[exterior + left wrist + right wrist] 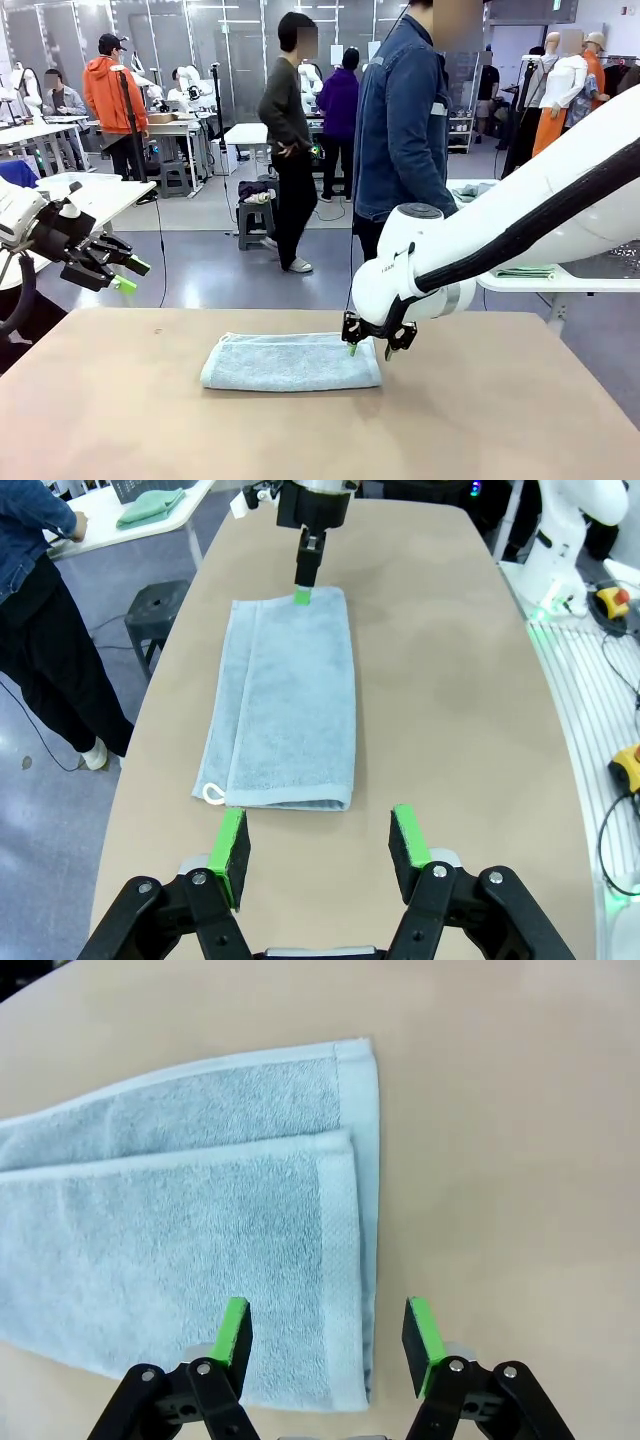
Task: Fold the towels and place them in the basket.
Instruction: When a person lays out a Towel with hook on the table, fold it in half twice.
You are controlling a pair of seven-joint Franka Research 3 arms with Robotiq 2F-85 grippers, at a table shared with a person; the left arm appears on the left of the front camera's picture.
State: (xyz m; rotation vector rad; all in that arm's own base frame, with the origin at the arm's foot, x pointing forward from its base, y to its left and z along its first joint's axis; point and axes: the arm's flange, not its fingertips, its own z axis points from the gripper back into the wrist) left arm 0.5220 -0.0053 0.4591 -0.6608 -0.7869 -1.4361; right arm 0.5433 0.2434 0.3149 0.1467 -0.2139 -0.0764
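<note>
The light blue towel (290, 362) lies folded lengthwise in the middle of the table, its white corner loop (212, 793) at the end nearer my left arm. My right gripper (370, 348) hangs open just above the towel's right end; in its wrist view the gripper (328, 1330) has one pad over the towel (180, 1220) and the other over bare table. My left gripper (125, 275) is raised off the table's left side, open and empty, looking down the towel (285, 705). The green towel (150, 505) rests folded on a white side table. The basket is partly in view beside it.
The tan table (500, 420) has bare room all around the towel. A person in a denim jacket (405, 110) stands at the far side, near the white side table (560, 280). A stool (160, 605) stands on the floor beside the table's edge.
</note>
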